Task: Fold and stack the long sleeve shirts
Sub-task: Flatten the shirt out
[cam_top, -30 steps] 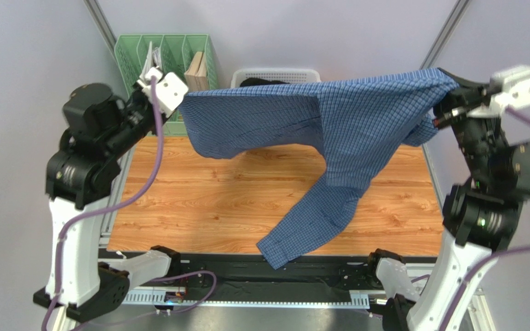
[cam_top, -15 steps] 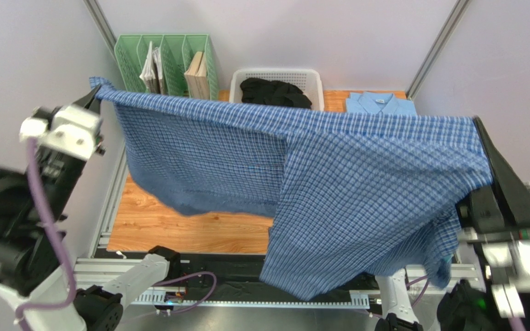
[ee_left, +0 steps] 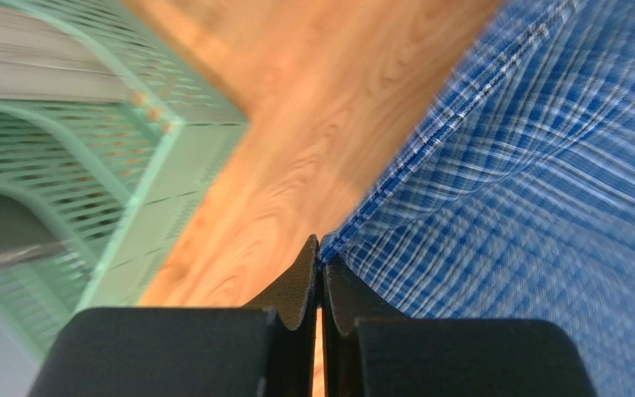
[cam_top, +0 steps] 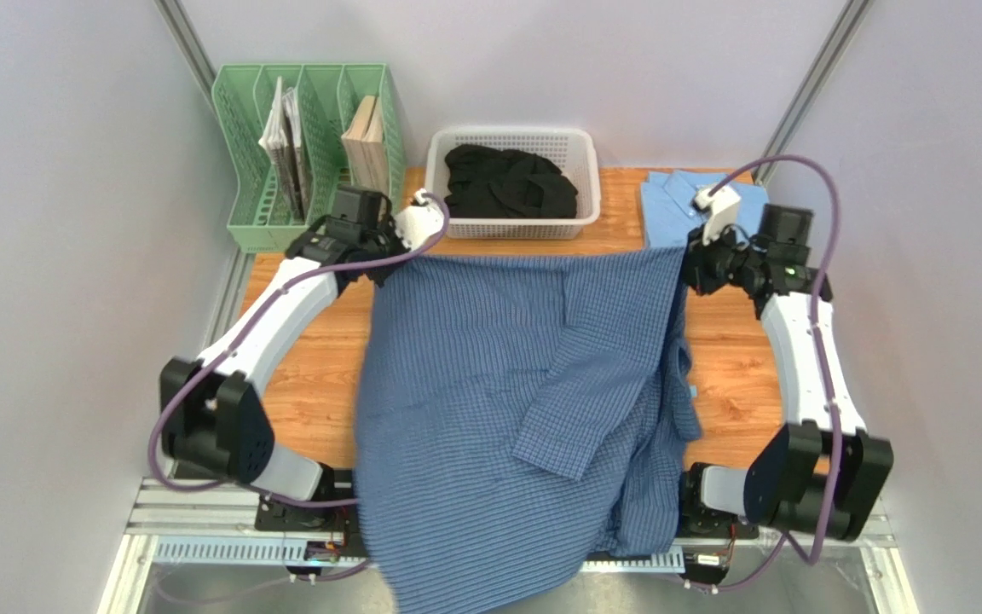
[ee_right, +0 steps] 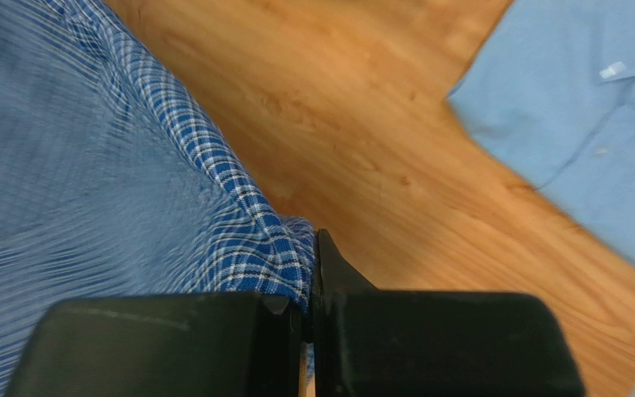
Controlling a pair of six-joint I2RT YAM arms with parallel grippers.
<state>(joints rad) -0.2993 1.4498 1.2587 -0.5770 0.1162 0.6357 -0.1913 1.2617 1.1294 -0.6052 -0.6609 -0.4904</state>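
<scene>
The dark blue checked shirt (cam_top: 522, 397) is held spread out above the wooden table (cam_top: 291, 371), its near end hanging past the front edge and a sleeve folded across its middle. My left gripper (cam_top: 417, 243) is shut on the shirt's far left corner (ee_left: 354, 227). My right gripper (cam_top: 691, 262) is shut on its far right corner (ee_right: 275, 248). The plain light blue shirt (cam_top: 688, 205) lies folded at the far right of the table, just behind my right gripper; it also shows in the right wrist view (ee_right: 577, 141).
A white basket (cam_top: 580, 146) holding dark cloth stands at the back middle. A green file rack (cam_top: 304, 154) with books stands at the back left, close to my left gripper; it also shows in the left wrist view (ee_left: 89, 149).
Both arms swung the shirt from held high in the air down and forward. It is still coming down, with both grippers holding its far corners well above the table.
</scene>
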